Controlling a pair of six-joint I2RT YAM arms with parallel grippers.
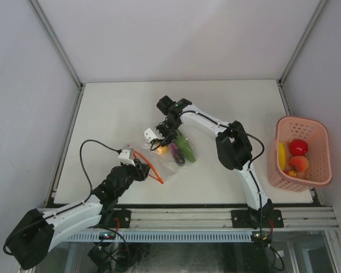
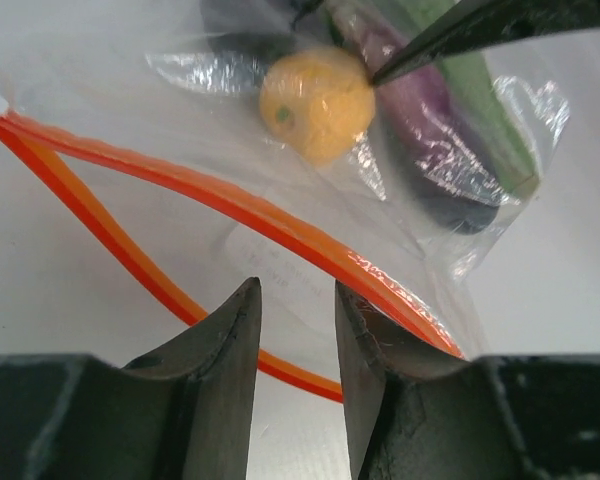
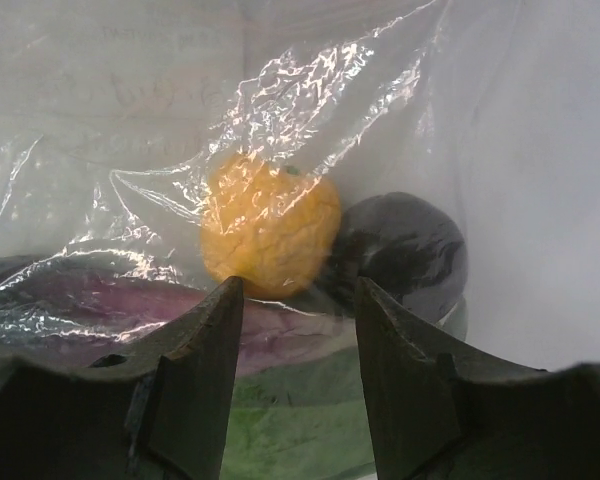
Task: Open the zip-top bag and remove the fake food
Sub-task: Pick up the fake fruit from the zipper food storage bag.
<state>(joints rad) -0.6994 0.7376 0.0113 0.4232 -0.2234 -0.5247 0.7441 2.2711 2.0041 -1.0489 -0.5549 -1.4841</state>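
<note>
The left fingers are held partly open on nothing, the orange-edged zip-top bag being seen just past their tips, while the right fingers, likewise parted and empty, are poised just above the bagged fake food.

Glossy, crinkled plastic zip-top bag

Bright, even, diffuse light; shadows faint. Glare on the crinkled zip-top bag in both wrist views. Left gripper slightly soft up close.
</note>
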